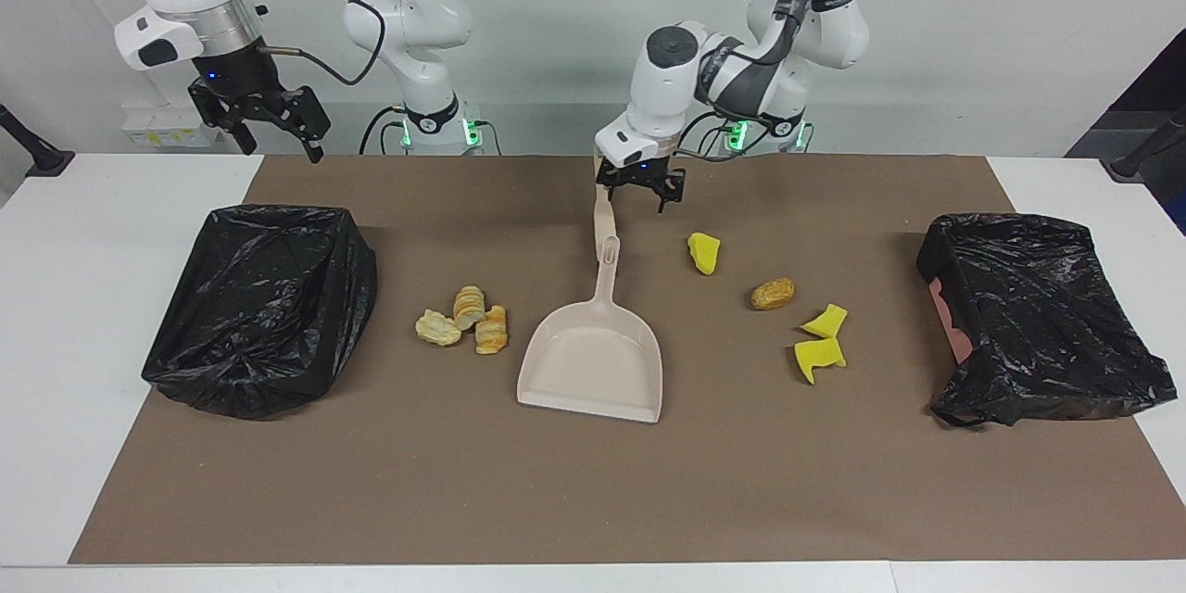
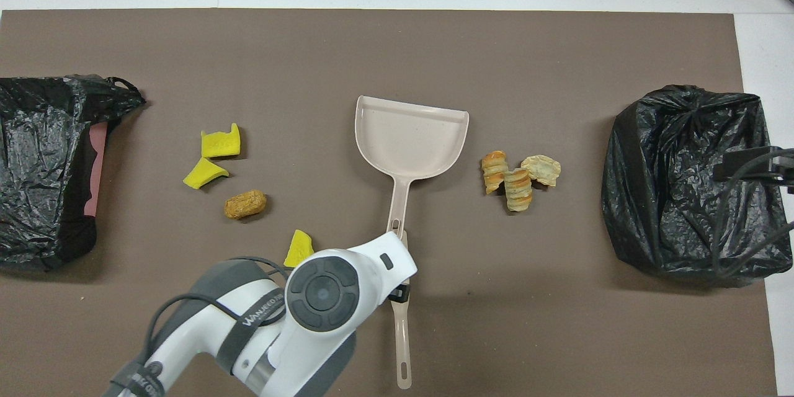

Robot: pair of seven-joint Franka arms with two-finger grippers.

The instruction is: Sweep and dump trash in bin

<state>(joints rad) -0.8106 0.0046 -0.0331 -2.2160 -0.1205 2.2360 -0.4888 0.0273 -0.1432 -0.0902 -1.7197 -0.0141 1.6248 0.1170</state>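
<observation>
the left gripper (image 1: 639,187) hung low at the top centre of the facing view, its fingers spread and holding nothing, just over the beige brush (image 2: 402,335), which lay in line with the handle of the dustpan (image 1: 598,347) at mid-frame. the right gripper (image 1: 269,122) waited raised in the upper corner, also spread and unloaded, above the black-bagged bin (image 1: 264,306) at its arm's end. none of the trash was yet in the pan: three croissant pastries (image 1: 468,320) lay clustered beside the pan toward the right arm's end, while a yellow wedge (image 1: 704,252), a brown roll (image 1: 772,294) and two more yellow wedges (image 1: 820,341) lay scattered toward the second bagged bin (image 1: 1028,315). the likely trouble was a skewed grasp, since the slim brush handle could twist or knock the touching dustpan askew; light foam pieces might also skip past the pan's lip when swept. a brown mat (image 1: 371,482) covered a white table (image 1: 74,296) before a plain white wall.
</observation>
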